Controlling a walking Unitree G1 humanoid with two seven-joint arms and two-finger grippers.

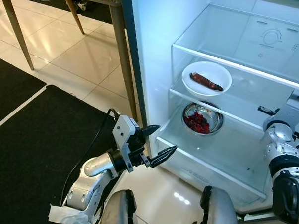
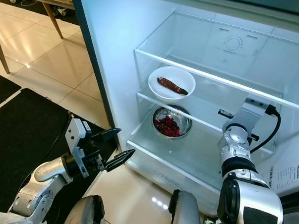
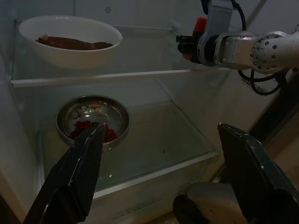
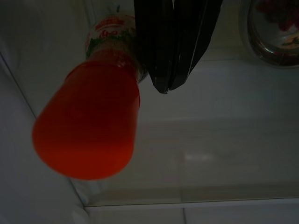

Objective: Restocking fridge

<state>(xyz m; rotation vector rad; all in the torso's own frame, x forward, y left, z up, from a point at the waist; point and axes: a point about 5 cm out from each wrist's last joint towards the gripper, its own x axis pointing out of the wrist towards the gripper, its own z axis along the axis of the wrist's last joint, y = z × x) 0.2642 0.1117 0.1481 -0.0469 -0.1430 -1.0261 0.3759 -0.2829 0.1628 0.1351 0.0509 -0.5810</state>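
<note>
The fridge stands open. On its middle glass shelf a white bowl [image 1: 206,77] holds a long dark red-brown piece of food. Below it a steel bowl [image 1: 202,118] holds red berries. My left gripper [image 1: 164,138] hangs open and empty in front of the fridge's lower left corner, and in its wrist view the steel bowl [image 3: 93,119] lies ahead. My right gripper [image 2: 222,113] reaches into the fridge at the right, by the middle shelf. In the right wrist view its fingers [image 4: 164,88] are shut together, and an orange bottle with a label [image 4: 93,126] stands right beside them against the white fridge wall.
The lower glass shelf [image 1: 227,160] has bare room right of the steel bowl. A wooden table leg [image 1: 123,51] stands just left of the fridge. A black mat [image 1: 34,146] covers the floor at the left, with a cable and a white tissue [image 1: 65,216] near my left arm.
</note>
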